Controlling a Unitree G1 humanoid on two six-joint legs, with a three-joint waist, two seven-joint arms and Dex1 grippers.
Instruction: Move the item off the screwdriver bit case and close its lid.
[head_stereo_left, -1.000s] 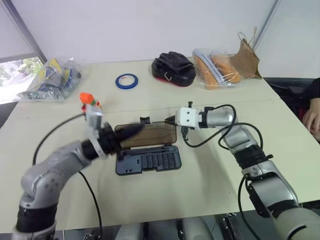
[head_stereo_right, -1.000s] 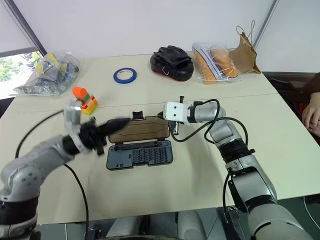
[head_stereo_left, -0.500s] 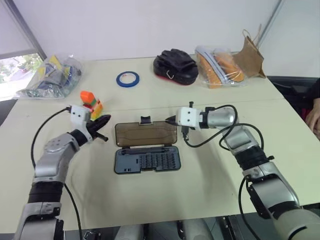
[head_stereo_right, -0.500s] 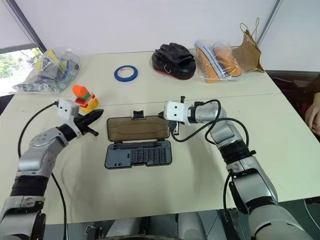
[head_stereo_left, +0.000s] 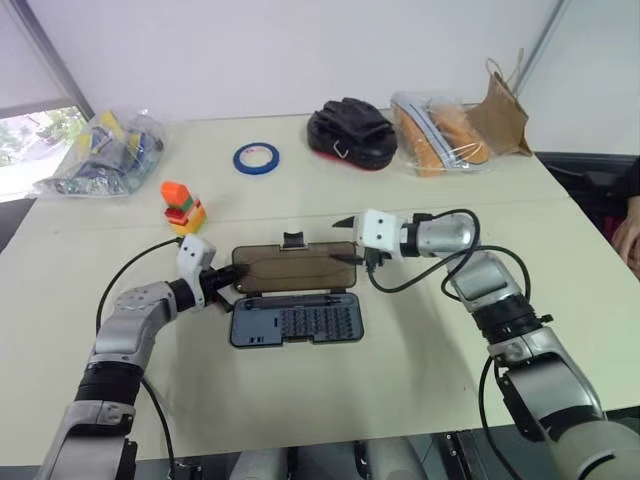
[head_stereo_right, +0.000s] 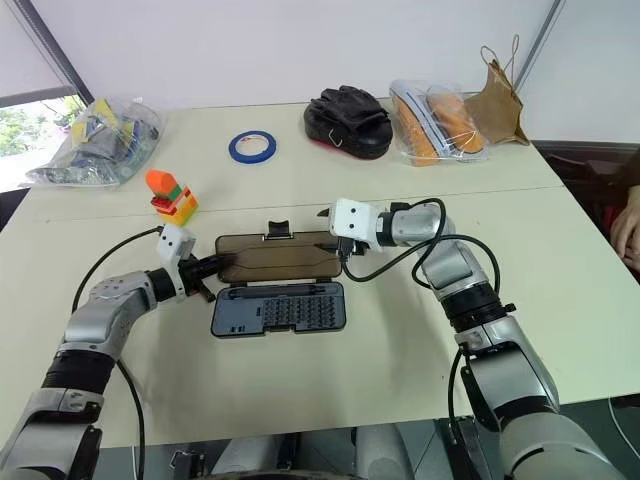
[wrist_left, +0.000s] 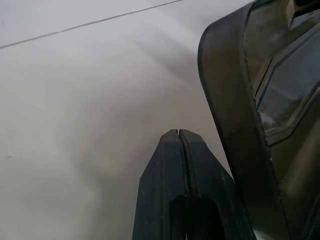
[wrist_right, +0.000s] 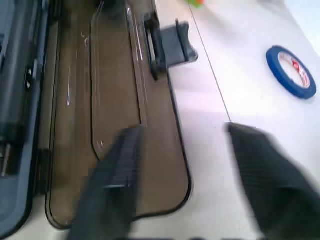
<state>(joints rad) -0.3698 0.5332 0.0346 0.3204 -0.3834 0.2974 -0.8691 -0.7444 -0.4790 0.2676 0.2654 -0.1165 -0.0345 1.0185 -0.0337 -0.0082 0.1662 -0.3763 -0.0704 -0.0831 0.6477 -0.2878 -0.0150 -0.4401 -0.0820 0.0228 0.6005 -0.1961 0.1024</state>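
Observation:
The item (head_stereo_left: 183, 207), a brick stack with an orange top, stands on the table to the left of the case and apart from it. The screwdriver bit case lies open flat, with its dark tray (head_stereo_left: 295, 320) near me and the brown lid (head_stereo_left: 293, 268) beyond it. A black latch (wrist_right: 167, 42) sits on the lid's far edge. My left gripper (head_stereo_left: 228, 283) is shut and empty, low on the table at the lid's left end (wrist_left: 225, 100). At the lid's right end my right gripper (wrist_right: 182, 130) is open, one finger over the lid and one over the table.
A blue tape ring (head_stereo_left: 256, 157), a black pouch (head_stereo_left: 347, 133), a clear bag of orange things (head_stereo_left: 440, 135) and a brown paper bag (head_stereo_left: 497, 112) line the table's far side. Another plastic bag (head_stereo_left: 100, 155) lies far left. A person's hand (head_stereo_left: 630, 225) shows at the right edge.
My left gripper, still shut, has come down from near the brick stack to the lid's left end. My right gripper has opened without moving away.

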